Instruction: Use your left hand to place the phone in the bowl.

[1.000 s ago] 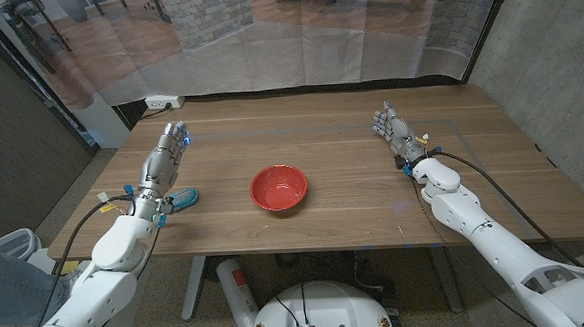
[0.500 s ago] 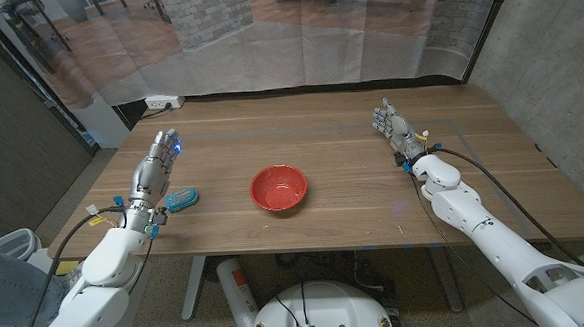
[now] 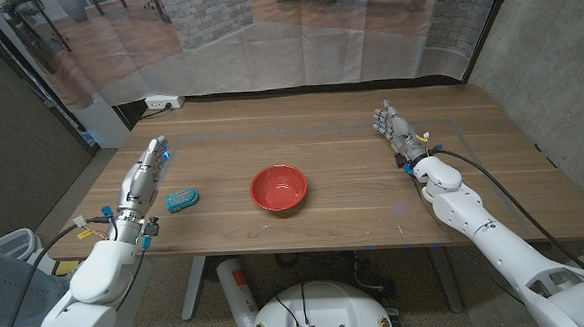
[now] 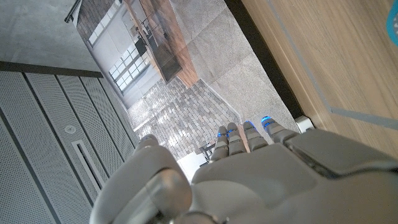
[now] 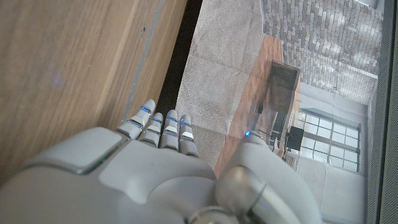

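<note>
Since a second ago our left hand (image 3: 144,171) has drawn back toward the surface's (image 3: 354,200) left edge, uncovering the phone (image 3: 182,199), which lies flat and untouched just beside it on the bowl's side. We judge that the grasp has not begun: the hand must return over the phone before anything can be lifted. Its fingers (image 3: 155,151) are stretched out straight and close together, holding nothing and, as far as we can tell, touching nothing. The red bowl (image 3: 278,188) stands empty near the middle of the surface, apart from the phone. Farther off, toward the far right, our right hand (image 3: 393,128) has not moved; its fingers are extended and it grips nothing.
</note>
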Available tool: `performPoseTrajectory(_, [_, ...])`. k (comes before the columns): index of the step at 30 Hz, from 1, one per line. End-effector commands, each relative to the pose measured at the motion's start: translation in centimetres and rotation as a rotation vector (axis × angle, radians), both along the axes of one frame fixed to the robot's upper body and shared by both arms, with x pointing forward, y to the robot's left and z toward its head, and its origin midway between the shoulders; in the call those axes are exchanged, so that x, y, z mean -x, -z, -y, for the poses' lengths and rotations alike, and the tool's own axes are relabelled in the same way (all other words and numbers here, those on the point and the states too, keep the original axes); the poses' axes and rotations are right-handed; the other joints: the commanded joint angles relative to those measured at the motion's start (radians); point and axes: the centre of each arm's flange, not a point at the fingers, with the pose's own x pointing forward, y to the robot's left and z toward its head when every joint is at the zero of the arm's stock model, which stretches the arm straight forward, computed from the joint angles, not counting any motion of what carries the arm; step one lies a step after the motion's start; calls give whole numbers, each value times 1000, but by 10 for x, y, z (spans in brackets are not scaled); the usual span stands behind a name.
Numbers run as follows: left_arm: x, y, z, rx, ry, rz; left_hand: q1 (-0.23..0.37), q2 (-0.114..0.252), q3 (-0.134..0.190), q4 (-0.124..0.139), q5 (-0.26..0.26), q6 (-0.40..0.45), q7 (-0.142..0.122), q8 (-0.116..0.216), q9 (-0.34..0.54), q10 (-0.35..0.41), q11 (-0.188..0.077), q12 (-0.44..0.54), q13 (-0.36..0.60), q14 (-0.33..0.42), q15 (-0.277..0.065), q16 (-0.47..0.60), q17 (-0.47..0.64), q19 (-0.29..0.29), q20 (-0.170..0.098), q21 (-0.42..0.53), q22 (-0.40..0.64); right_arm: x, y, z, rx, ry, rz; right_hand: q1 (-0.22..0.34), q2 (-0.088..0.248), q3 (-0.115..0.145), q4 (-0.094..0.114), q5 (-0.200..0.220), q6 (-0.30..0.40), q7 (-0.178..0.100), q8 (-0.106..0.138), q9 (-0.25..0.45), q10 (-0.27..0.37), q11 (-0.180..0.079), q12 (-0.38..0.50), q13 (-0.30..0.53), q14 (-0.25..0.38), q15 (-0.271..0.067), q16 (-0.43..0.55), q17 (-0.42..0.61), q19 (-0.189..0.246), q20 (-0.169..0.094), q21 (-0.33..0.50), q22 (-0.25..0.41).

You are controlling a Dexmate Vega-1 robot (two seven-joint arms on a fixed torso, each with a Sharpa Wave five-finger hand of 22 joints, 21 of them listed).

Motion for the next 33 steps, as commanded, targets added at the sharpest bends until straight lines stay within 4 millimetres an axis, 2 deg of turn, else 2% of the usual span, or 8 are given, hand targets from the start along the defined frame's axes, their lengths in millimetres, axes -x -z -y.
performPoseTrajectory(1, [19, -1, -3, -34, -92, 9, 9, 0, -6, -1, -4, 8, 0, 9, 6, 8, -2, 8, 5, 2, -4, 2, 6, 5, 1, 0, 4, 4, -1, 2, 0, 0, 3, 2, 6, 0, -7, 0, 3, -10, -2, 4, 4, -1, -1, 1, 1, 3, 4, 4, 7, 0, -3, 3])
performPoseTrajectory(18, [26, -4, -4, -97, -206, -3, 14, 1, -9, -4, -3, 18, -5, 10, 6, 20, -8, 10, 5, 11, -8, 2, 5, 7, 0, -3, 4, 8, -6, 0, 3, -5, 10, 2, 7, -2, -9, 0, 3, -10, -2, 4, 5, 0, -1, 1, 1, 3, 3, 4, 9, 0, -8, 3])
performPoseTrajectory(24, [31, -4, -2, -119, -287, 57, 18, 2, -10, -5, -2, 28, -9, 12, 6, 26, -12, 10, 5, 21, -14, 4, 5, 11, -3, -4, 4, 8, -7, 0, -2, -5, 9, 2, 8, -2, -9, 0, 3, -11, -2, 4, 3, -1, -1, 1, 1, 3, 3, 4, 10, 0, -11, 3])
performPoseTrajectory(31, [34, -6, -3, -130, -337, 84, 25, 1, -15, -9, 2, 60, -16, 19, 6, 58, -31, 17, 6, 50, -30, 10, 5, 39, -19, 2, 4, 9, -6, -1, 1, -7, 6, 1, 8, -3, -9, 0, 4, -10, -2, 4, 4, 0, -1, 1, 0, 3, 3, 4, 11, 0, -13, 3])
performPoseTrajectory(33, [35, -6, -2, -143, -362, 85, 27, 0, -16, -10, 3, 67, -17, 20, 6, 62, -28, 18, 6, 55, -32, 10, 5, 45, -21, 3, 4, 9, -6, -1, 2, -6, 7, 1, 8, -3, -9, 0, 4, -10, -2, 4, 5, 0, -1, 1, 0, 4, 3, 4, 12, 0, -13, 3])
